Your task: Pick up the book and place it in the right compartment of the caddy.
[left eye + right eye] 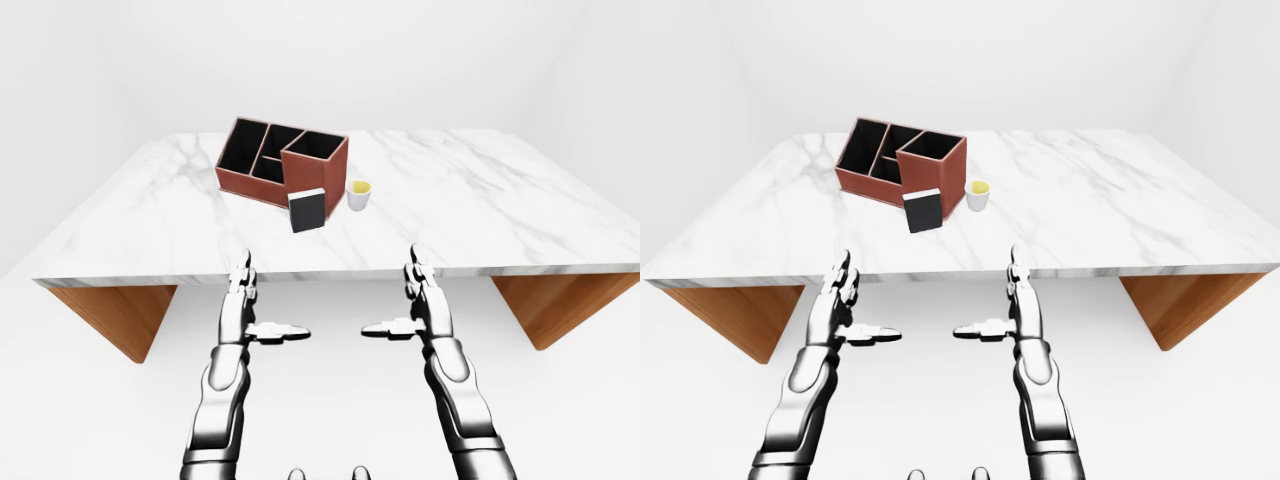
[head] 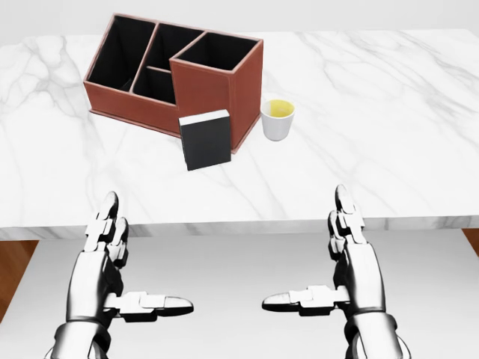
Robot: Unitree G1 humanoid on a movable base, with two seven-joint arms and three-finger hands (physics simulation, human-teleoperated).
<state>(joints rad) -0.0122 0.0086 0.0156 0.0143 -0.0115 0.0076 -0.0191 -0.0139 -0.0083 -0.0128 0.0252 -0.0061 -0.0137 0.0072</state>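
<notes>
There's my black book (image 2: pixel 206 139), standing upright with its white page edge on top, leaning against the reddish-brown caddy (image 2: pixel 208 93) (four dark compartments, all open-topped), mid-tabletop, nearer the left edge.

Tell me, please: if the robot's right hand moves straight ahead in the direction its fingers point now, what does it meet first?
Probably the near edge of the white marble table. The open right hand points up the head view, to the right of the small white cup. Its height relative to the tabletop is unclear, so it might pass over.
</notes>
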